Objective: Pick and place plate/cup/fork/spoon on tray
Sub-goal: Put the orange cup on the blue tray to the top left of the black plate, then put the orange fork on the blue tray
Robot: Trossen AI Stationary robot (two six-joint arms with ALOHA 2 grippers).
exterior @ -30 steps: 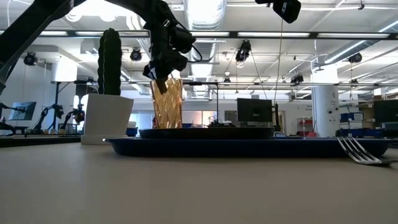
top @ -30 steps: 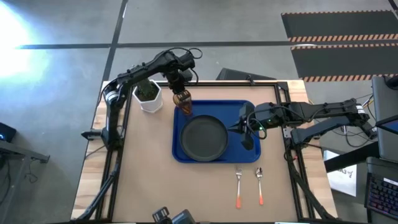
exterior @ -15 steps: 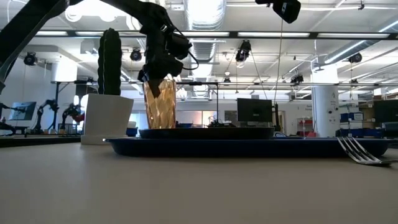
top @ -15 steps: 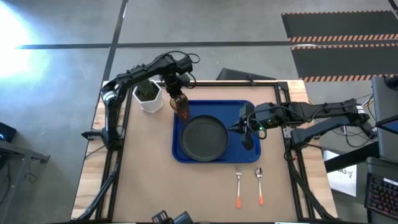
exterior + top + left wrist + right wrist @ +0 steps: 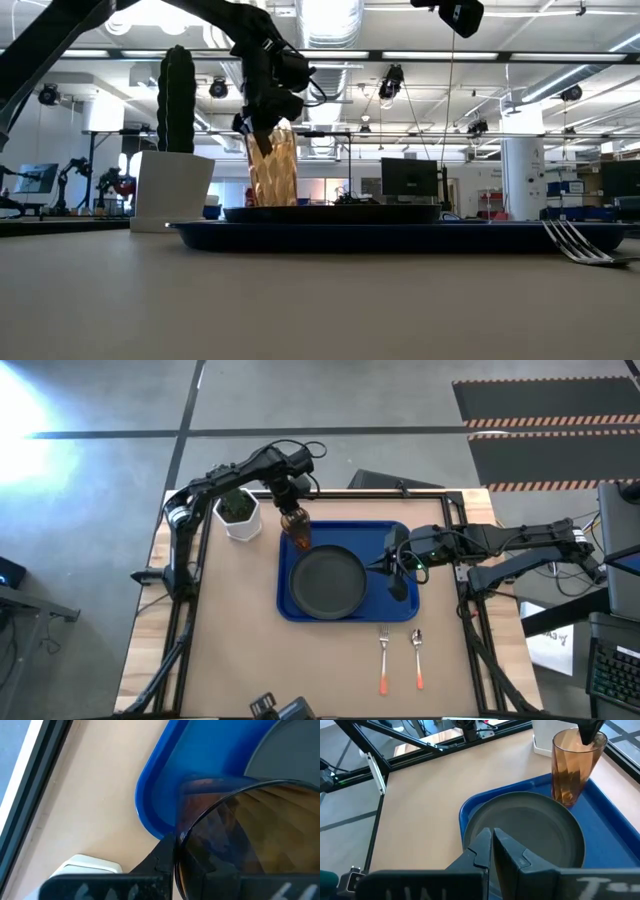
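The amber cup [image 5: 297, 530] is over the far left corner of the blue tray [image 5: 400, 605], slightly tilted, and my left gripper [image 5: 289, 508] is shut on its rim. It also shows in the low view [image 5: 272, 165] and the right wrist view [image 5: 572, 767]. The dark plate [image 5: 328, 581] lies flat on the tray, next to the cup. My right gripper [image 5: 492, 845] is shut and empty over the tray's right part [image 5: 392, 568]. The fork [image 5: 383, 656] and the spoon [image 5: 417, 657] lie on the table, on the near side of the tray. My left gripper holds the cup by its rim [image 5: 176, 851], one finger inside the cup [image 5: 262, 140] and one outside [image 5: 162, 857]. The fingers come from above, pointing down. The cup hangs a little tilted below them. The plate's rim hides whether its base touches the tray.
A white pot with a green cactus [image 5: 238, 513] stands on the table just left of the cup and beside the tray's far left corner. Bare tabletop [image 5: 230, 650] lies left of the tray and on its near side.
My left gripper, with the cup, has swung a little toward the table's left edge and back toward the right. The cup has stayed over the tray's far left corner.
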